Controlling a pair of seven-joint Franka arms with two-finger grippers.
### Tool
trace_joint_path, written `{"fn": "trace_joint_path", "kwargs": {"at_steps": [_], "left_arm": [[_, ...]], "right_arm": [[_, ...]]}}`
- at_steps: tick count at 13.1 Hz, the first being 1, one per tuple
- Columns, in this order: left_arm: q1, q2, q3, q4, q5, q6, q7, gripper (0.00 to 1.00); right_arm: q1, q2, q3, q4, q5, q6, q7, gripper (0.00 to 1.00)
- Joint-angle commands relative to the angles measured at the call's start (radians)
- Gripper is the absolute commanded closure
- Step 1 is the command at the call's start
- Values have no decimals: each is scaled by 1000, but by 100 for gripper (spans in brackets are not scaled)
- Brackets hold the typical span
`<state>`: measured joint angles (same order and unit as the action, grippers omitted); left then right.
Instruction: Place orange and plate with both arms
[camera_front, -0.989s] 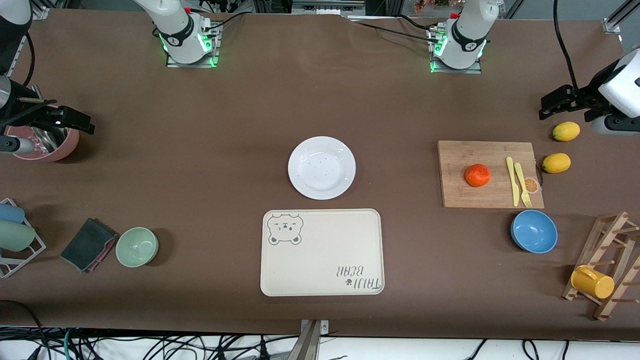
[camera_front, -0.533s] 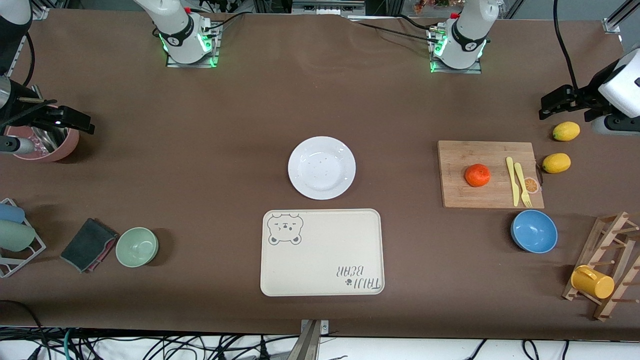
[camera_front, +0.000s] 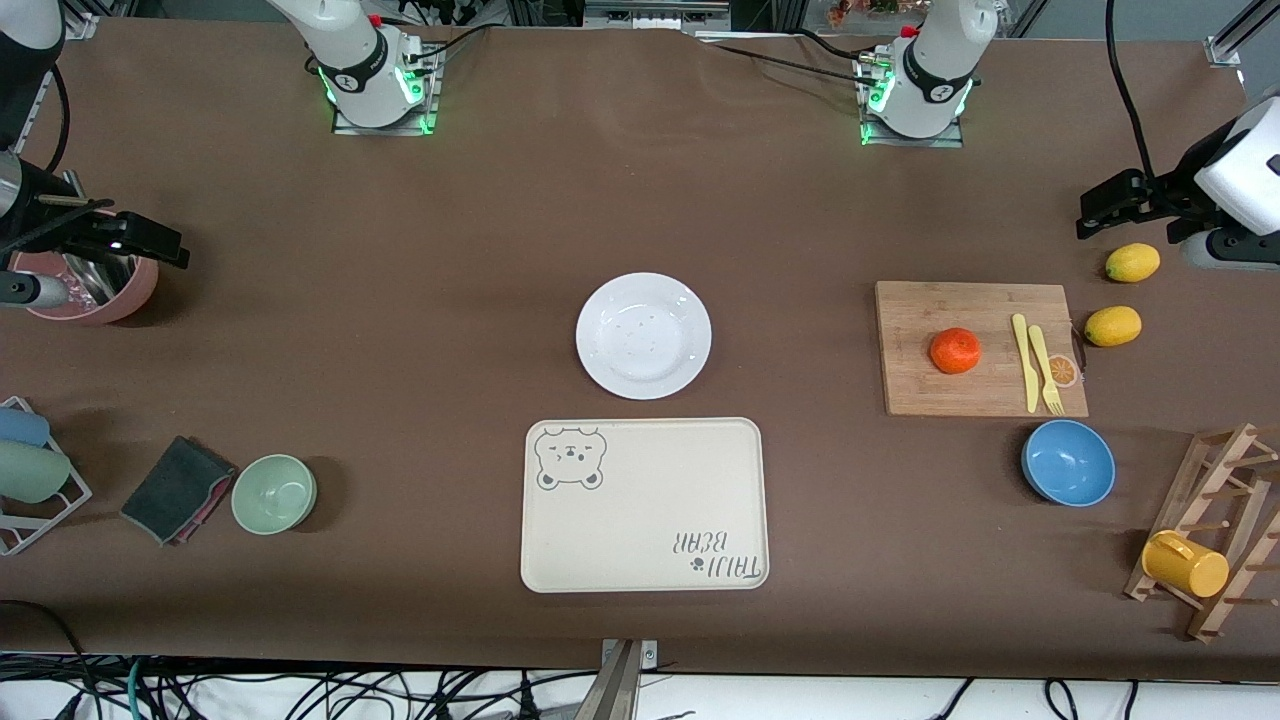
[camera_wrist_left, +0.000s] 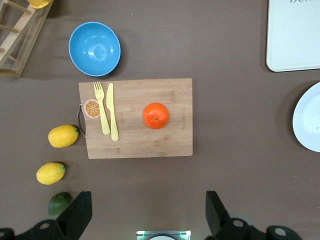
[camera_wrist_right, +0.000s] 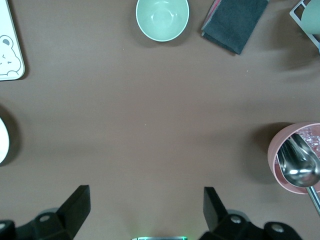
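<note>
A brown cloth-covered surface (camera_front: 400, 300) carries everything; black cables hang along its front edge. The small round orange-red orange (camera_front: 955, 351) sits on a rectangular bamboo cutting board (camera_front: 930, 390) toward the left arm's end, beside a yellow plastic knife and fork (camera_front: 1037, 363). The left hand (camera_wrist_left: 147, 215) hangs high over bare cloth near that board, fingers spread and empty. The round white shallow plate (camera_front: 643, 335) lies mid-surface, just farther from the front camera than a cream rectangular bear-print tray (camera_front: 644, 505). The right hand (camera_wrist_right: 145, 212), spread and empty, waits over bare cloth well apart from the plate.
</note>
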<state>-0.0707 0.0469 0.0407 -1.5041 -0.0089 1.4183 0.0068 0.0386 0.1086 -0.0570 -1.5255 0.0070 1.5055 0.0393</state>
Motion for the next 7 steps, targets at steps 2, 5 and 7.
{"fn": "trace_joint_path", "kwargs": {"at_steps": [2, 5, 7], "left_arm": [[-20, 21, 8, 28, -31, -9, -10, 0], [-17, 24, 10, 30, -36, -5, -10, 0], [-15, 24, 8, 30, -36, 10, -10, 0]], "right_arm": [[-11, -13, 9, -10, -4, -4, 4, 0], [-11, -12, 9, -10, -4, -4, 5, 0], [-11, -12, 9, -10, -4, -4, 5, 0]]}}
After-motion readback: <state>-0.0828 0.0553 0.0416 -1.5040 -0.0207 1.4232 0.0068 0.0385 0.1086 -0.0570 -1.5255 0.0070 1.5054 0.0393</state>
